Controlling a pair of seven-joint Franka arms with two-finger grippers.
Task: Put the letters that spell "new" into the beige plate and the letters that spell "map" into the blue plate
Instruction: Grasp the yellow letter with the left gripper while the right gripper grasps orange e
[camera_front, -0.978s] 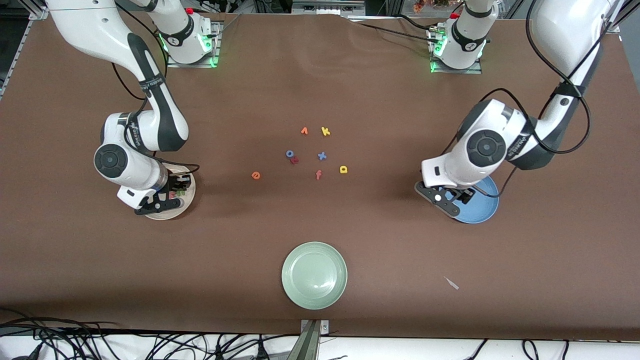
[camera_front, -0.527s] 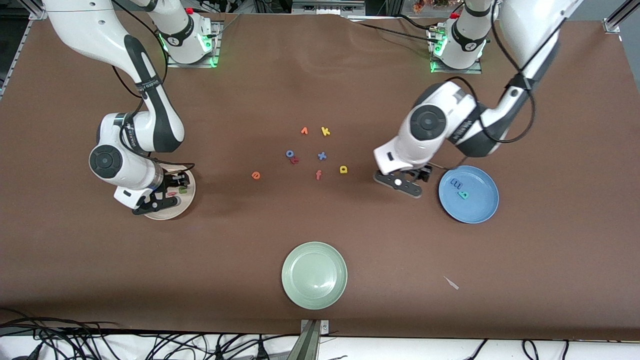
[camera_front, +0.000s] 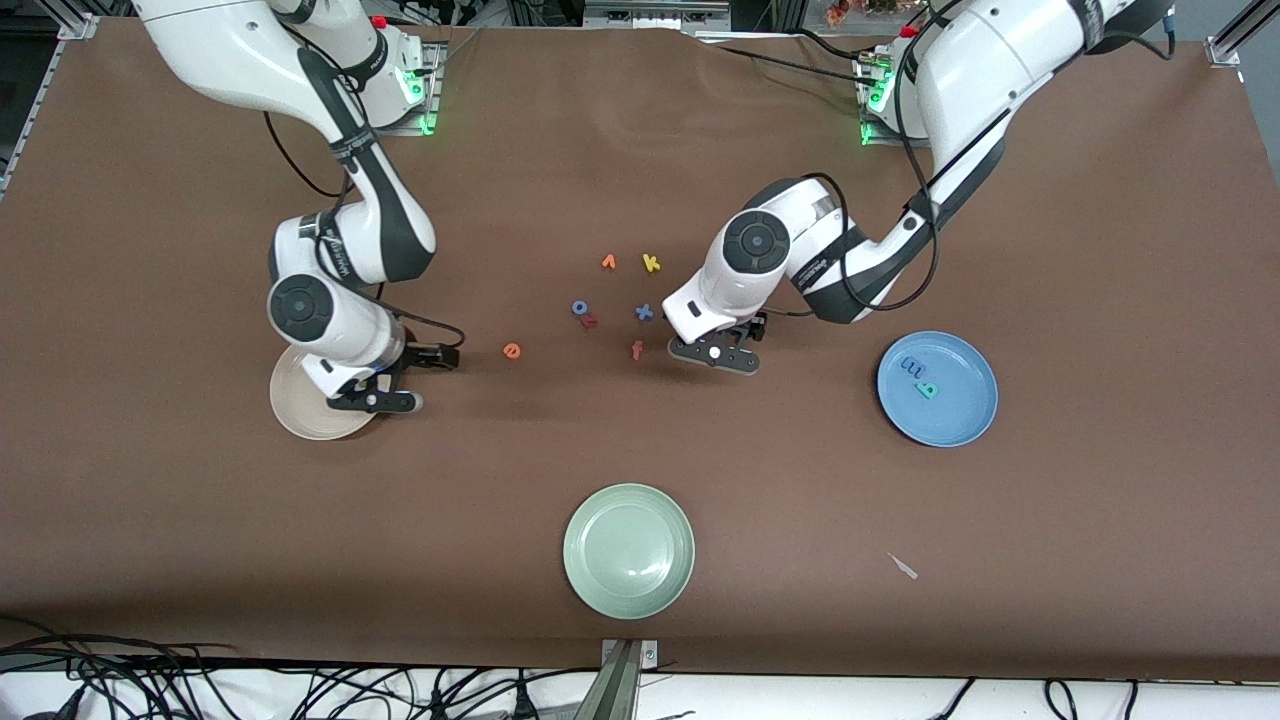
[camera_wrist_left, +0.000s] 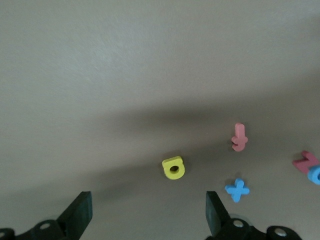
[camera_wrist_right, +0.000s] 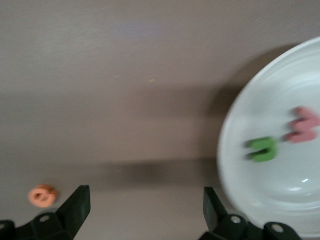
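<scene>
With n and w plated, both grippers (jaws wide, empty) hunt: left gripper over a, right gripper nearing e.

Broad brown table surface, matte, faintly rippled toward the top edge. Metal framing at the corners. Green glow cast onto the surface from two spots along the top. White strip with a tangle of black cables along the lower edge, and a metal bracket at its middle. Soft, even overhead lighting, blurred shadows.
</scene>
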